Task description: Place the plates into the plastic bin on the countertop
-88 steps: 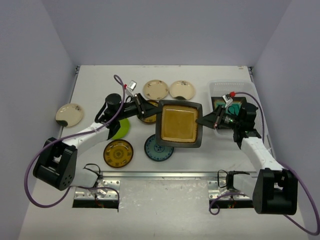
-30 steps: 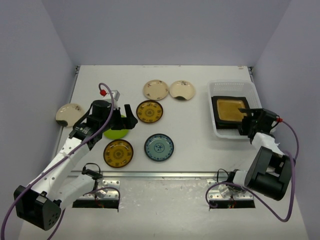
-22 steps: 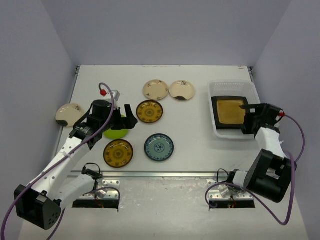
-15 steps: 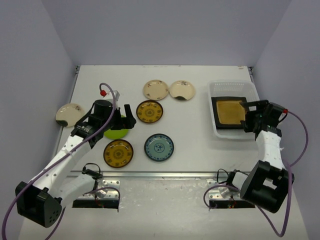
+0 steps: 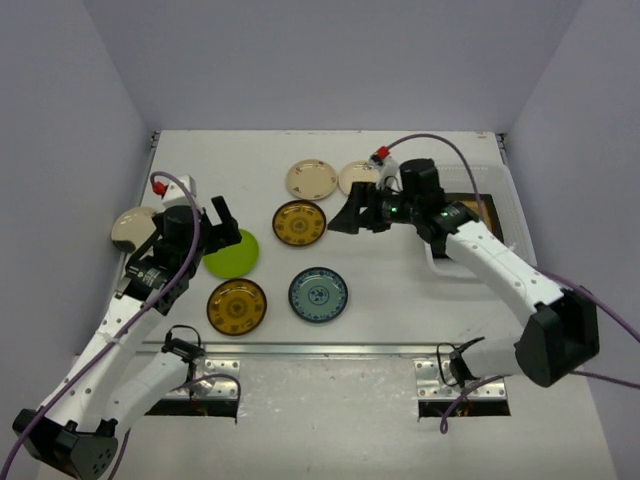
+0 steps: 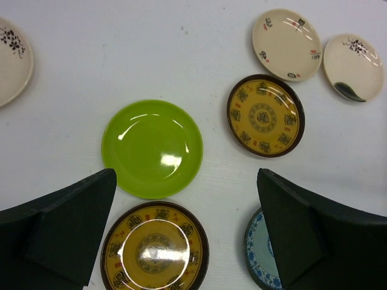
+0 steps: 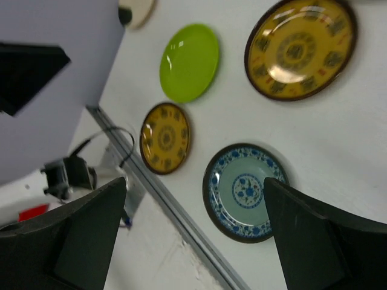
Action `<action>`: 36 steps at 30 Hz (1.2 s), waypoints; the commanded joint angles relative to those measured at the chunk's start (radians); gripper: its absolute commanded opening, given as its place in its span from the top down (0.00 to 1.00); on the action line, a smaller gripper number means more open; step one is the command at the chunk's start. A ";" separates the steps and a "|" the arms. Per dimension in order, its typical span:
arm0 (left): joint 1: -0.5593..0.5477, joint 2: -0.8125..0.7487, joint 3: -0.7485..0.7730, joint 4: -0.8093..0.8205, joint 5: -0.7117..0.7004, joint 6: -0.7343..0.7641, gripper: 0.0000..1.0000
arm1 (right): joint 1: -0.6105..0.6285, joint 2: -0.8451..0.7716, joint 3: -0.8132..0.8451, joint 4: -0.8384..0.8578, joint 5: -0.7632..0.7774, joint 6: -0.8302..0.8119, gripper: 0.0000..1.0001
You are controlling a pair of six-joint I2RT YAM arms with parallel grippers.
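Note:
Several round plates lie on the countertop (image 5: pixel 400 290): a lime green plate (image 5: pixel 232 253) (image 6: pixel 152 148) (image 7: pixel 189 62), two amber-patterned plates (image 5: pixel 300 223) (image 5: pixel 237 306), a blue-white plate (image 5: pixel 318 294) (image 7: pixel 245 192) and cream plates (image 5: pixel 312 179) (image 5: pixel 132 228). A dark-rimmed square plate (image 5: pixel 480 208) rests in the plastic bin (image 5: pixel 447 263), partly hidden by my right arm. My left gripper (image 5: pixel 226 226) (image 6: pixel 187 232) hovers open above the lime plate. Over the table's middle, beside the upper amber plate (image 7: pixel 300 48), my right gripper (image 5: pixel 346 217) (image 7: pixel 196 232) hangs open and empty.
A metal rail (image 5: pixel 320 350) (image 7: pixel 163 205) runs along the near edge of the table. Lavender walls close in the left, back and right sides. Another cream plate (image 5: pixel 355 178) sits partly under my right gripper.
The right arm has swung from the bin leftward to the middle of the table. The left gripper has shifted left, off the upper amber plate. The square plate stays in the bin.

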 commanded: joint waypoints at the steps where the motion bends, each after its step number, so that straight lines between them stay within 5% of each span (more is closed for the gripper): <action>1: 0.001 0.005 -0.018 0.037 -0.005 0.008 0.00 | 0.088 0.161 0.002 -0.135 0.033 -0.251 0.06; 9: 0.000 0.018 -0.033 0.058 0.078 0.027 0.00 | 0.136 0.425 0.035 -0.128 0.030 -0.372 0.07; 19: 0.000 -0.006 -0.042 0.074 0.124 0.041 0.00 | 0.144 0.631 0.051 -0.115 0.006 -0.382 0.63; 23: 0.000 -0.013 -0.043 0.076 0.129 0.043 0.00 | 0.144 0.664 0.038 -0.103 0.001 -0.372 0.94; 31: 0.000 -0.016 -0.045 0.078 0.132 0.044 0.00 | 0.129 0.483 0.004 -0.068 0.014 -0.292 1.00; 36: -0.002 -0.022 -0.047 0.079 0.132 0.044 0.00 | -0.078 0.165 -0.136 0.063 0.001 -0.082 1.00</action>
